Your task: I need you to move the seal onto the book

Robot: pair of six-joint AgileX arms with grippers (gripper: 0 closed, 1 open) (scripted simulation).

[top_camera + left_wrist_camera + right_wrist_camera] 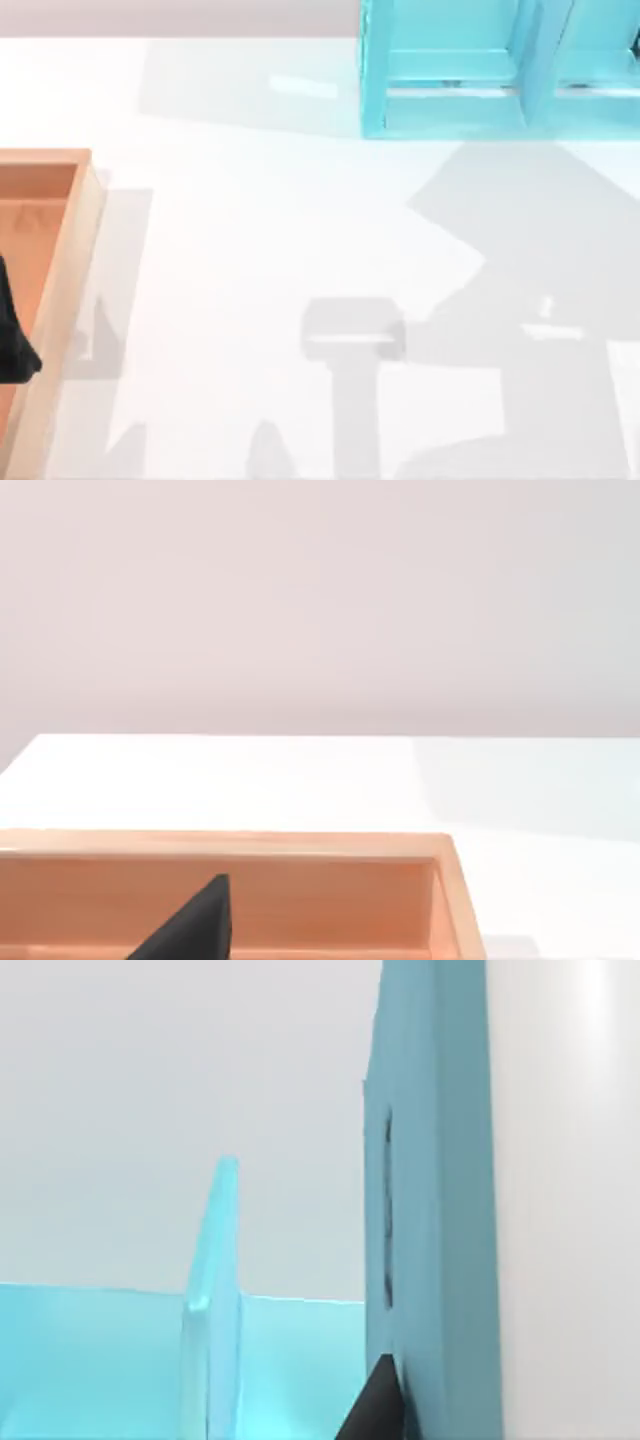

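Note:
The seal and the book are out of view. A dark part of my left gripper (14, 345) hangs over the wooden tray (72, 250) at the table's left edge. In the left wrist view the same left gripper (195, 928) shows as a dark wedge in front of the wooden tray's far wall (300, 845). A dark tip of my right gripper (376, 1405) sits very close to the teal shelf unit (430, 1210), beside one of its upright panels.
The teal shelf unit (450, 90) stands at the back right of the white table (250, 230). Grey arm shadows lie across the middle and right of the table.

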